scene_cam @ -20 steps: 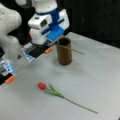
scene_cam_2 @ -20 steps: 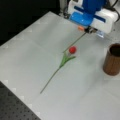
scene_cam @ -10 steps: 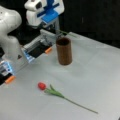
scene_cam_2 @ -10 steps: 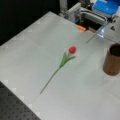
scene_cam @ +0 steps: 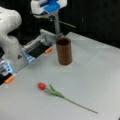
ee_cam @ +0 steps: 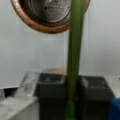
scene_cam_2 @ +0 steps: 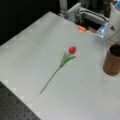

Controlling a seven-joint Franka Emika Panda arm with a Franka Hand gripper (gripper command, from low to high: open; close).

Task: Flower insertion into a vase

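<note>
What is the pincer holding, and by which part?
The pincer holds a green stem between its fingers, near one end; the rest runs out above the vase. A red flower lies loose on the table.

Vase [scene_cam: 64, 51]: dark brown cylinder, upright, open mouth, on my white table, empty [ee_cam: 48, 15] seen from my wrist.
Flower [scene_cam: 58, 93]: red tulip, green stem, lying flat, well apart from vase [scene_cam_2: 112, 60].
Second stem [ee_cam: 74, 57]: green, clamped.

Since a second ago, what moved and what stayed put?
The pincer rose toward a front view's top, carrying a green stem clamped between its fingers, now high above the vase. The vase and the red tulip lying on the table stayed where they were.
</note>
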